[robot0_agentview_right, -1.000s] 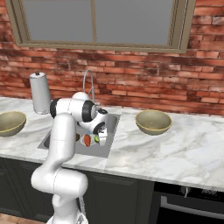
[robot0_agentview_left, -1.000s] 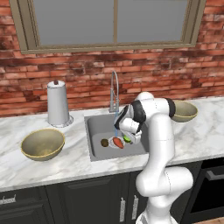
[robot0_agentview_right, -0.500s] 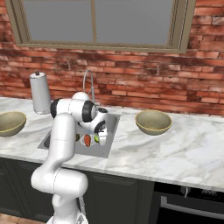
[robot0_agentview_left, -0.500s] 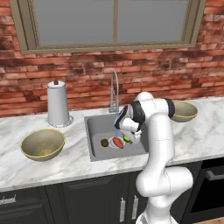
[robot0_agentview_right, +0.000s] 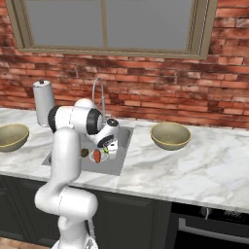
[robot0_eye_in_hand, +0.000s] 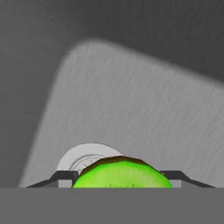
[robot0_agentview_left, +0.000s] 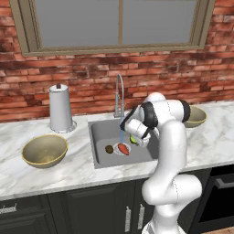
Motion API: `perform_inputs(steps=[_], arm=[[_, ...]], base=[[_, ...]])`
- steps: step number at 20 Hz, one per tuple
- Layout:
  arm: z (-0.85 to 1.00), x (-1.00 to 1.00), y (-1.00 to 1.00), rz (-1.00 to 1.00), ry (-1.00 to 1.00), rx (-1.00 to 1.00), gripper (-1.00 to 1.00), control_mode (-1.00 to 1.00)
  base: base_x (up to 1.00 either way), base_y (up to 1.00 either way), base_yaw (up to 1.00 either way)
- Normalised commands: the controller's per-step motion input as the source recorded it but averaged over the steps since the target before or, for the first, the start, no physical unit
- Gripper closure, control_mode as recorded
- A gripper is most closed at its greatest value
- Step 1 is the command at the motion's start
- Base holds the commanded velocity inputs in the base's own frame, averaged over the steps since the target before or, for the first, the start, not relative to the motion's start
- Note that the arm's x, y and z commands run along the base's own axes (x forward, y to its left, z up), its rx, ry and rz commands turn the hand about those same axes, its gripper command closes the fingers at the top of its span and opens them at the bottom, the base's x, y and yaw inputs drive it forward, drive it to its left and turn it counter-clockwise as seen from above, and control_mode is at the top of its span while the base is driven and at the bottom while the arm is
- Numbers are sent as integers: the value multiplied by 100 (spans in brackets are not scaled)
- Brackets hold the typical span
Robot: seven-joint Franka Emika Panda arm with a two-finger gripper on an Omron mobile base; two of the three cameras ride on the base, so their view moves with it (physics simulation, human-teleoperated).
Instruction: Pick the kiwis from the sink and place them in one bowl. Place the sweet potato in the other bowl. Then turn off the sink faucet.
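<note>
Down in the sink (robot0_agentview_left: 101, 131), my gripper (robot0_agentview_left: 135, 139) is shut on the bright green kiwi (robot0_agentview_left: 133, 139). In the hand view that kiwi (robot0_eye_in_hand: 120, 173) sits between my two fingertips (robot0_eye_in_hand: 64, 177), which touch its sides, with the round drain (robot0_eye_in_hand: 85, 156) just behind it. The brown kiwi (robot0_agentview_left: 109, 149) and the orange-red sweet potato (robot0_agentview_left: 123, 149) lie side by side on the basin floor to the left of the hand. Water runs in a thin blue stream from the chrome faucet (robot0_agentview_left: 119, 93). One olive-gold bowl (robot0_agentview_left: 45, 150) stands left of the sink, the other bowl (robot0_agentview_left: 196, 116) right of it.
A white paper-towel holder (robot0_agentview_left: 61, 108) stands on the marble counter behind the left bowl. The brick wall and window rise close behind the faucet. An oven front (robot0_agentview_right: 209, 223) sits below the counter on the right.
The jaws have closed in from wide open onto the green kiwi. The arm has shifted slightly, and the other things in the sink have stayed where they were.
</note>
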Motion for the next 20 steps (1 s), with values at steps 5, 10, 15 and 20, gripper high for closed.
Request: perform_inputs(steps=[5,10,15,20], arm=[[87,-41,-6,-8,-31,6,100,-100],[100,-24,-7,-13,-13,3,100,-100],[97,-33,-23,-19,0,0,100,-100],[100,-9,-21,-16,7,2,100,-100]], base=[[0,0,0],[0,0,0],[0,0,0],[0,0,0]])
